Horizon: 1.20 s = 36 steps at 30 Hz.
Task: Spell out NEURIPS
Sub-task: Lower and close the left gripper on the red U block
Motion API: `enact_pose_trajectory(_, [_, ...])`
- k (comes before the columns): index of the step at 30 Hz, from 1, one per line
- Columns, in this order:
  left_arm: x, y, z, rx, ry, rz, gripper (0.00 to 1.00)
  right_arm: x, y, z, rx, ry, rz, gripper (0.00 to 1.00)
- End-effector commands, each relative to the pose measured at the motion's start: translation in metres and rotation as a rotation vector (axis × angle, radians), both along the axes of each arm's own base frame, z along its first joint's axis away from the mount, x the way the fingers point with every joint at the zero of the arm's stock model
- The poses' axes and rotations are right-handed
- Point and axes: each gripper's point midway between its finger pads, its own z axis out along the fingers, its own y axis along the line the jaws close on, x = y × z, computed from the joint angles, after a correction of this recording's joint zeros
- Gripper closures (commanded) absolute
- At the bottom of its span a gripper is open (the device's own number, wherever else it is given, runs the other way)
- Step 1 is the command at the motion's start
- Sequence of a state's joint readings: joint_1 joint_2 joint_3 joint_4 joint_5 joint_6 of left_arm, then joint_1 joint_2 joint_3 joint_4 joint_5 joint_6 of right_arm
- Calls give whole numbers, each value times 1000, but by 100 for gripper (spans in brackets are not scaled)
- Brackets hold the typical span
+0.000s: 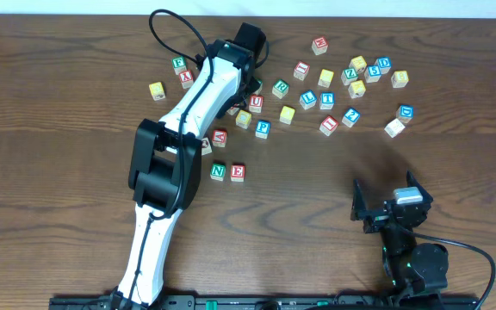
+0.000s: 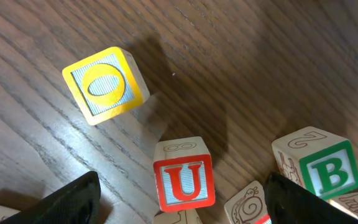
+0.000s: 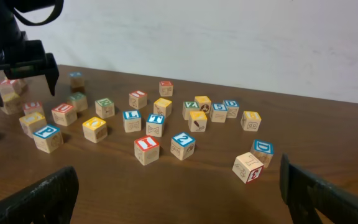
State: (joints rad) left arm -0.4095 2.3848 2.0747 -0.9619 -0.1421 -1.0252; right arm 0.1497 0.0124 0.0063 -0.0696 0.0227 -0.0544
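On the worktop (image 1: pixel 76 215) the green N block (image 1: pixel 218 171) and the red E block (image 1: pixel 238 172) sit side by side near the middle. N is to the left of E and just beside it. Both lie on the near side of the scatter of other blocks.

Farther back, the green R block (image 1: pixel 280 88) lies just right of the left arm's wrist. The blue P block (image 1: pixel 263 128) lies between that R and the N and E pair. Further right we see a block with a red I (image 3: pixel 146 149), just beside a blue 2 block (image 3: pixel 182 144).

The left tool (image 2: pixel 182 190) hangs low over the far cluster with its jaws apart. Its fingers (image 2: pixel 73 199) stand one on each side of a red U block (image 2: pixel 184 182), with a gap on both sides, so it has hold of nothing. A yellow O block (image 2: pixel 106 84) lies near the U, apart from it. A green B block (image 2: pixel 325 168) stands close to the other finger.

The right tool (image 3: pixel 179 180) sits at the near right of the worktop, its jaws spread wide. It is empty and well apart from the blocks.
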Motion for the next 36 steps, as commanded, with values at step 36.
enact_pose_trajectory(36, [-12,10,-55,59,75,1,27,0,-3,0,12,1,-17,1])
